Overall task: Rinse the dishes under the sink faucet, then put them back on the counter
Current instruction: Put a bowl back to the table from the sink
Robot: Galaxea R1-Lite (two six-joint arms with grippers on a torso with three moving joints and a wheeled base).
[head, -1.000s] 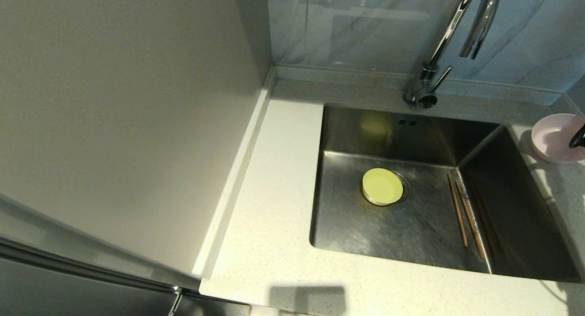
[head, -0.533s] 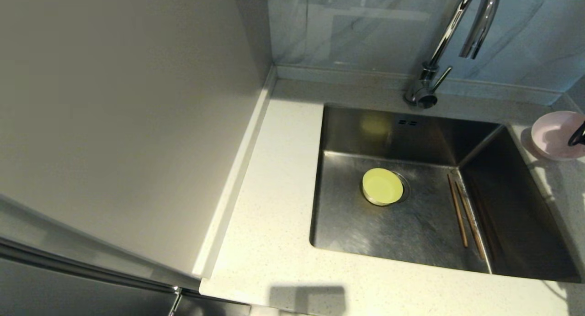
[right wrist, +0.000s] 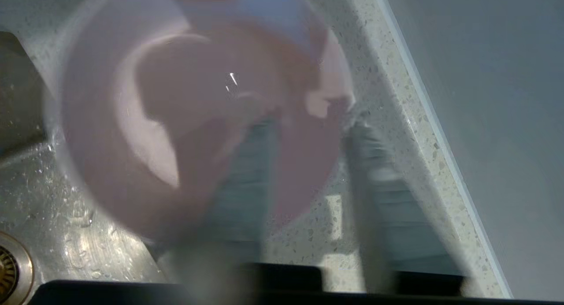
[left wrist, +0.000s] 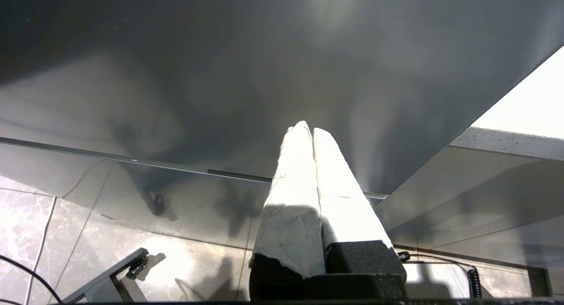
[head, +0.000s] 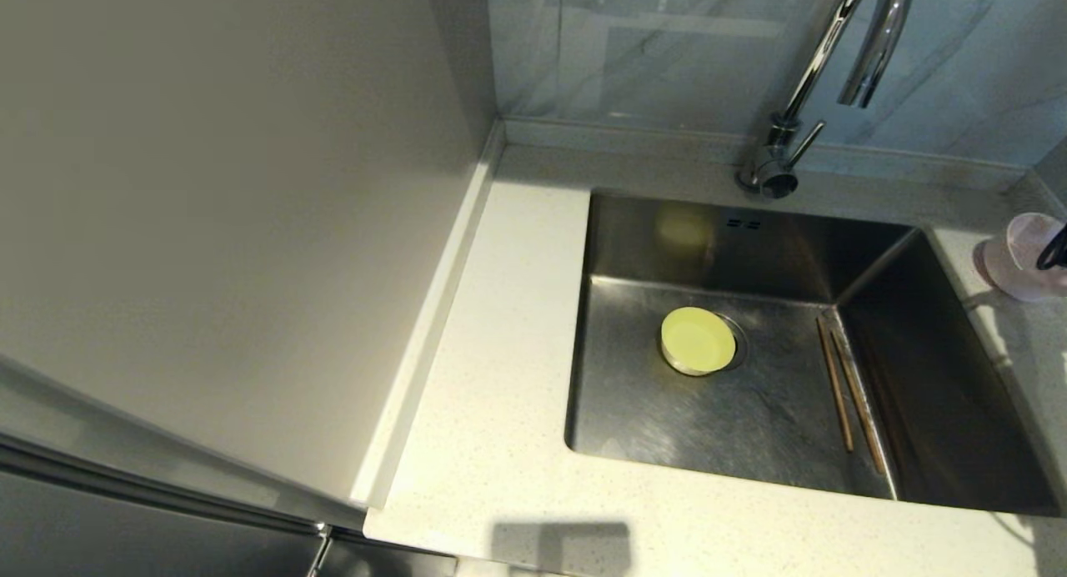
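In the head view the pale pink bowl is over the counter right of the sink, tilted and blurred. My right gripper shows only at the frame's right edge beside it. In the right wrist view my right gripper is open, fingers apart, with the pink bowl's rim loose between them and speckled counter showing in the gap. The yellow-green bowl stands upright partly over the drain. Two chopsticks lie along the basin's right side. The faucet arches over the back. My left gripper is shut, parked low.
A plain beige wall panel rises left of the counter. Marbled wall tiles stand behind the sink. The counter's raised edge runs just beyond the pink bowl. The left gripper faces a grey cabinet front above a tiled floor.
My right gripper has opened from shut. The pink bowl has left its grip, shifted slightly right and tipped, showing narrower than before. Bowl and chopsticks in the sink have not moved.
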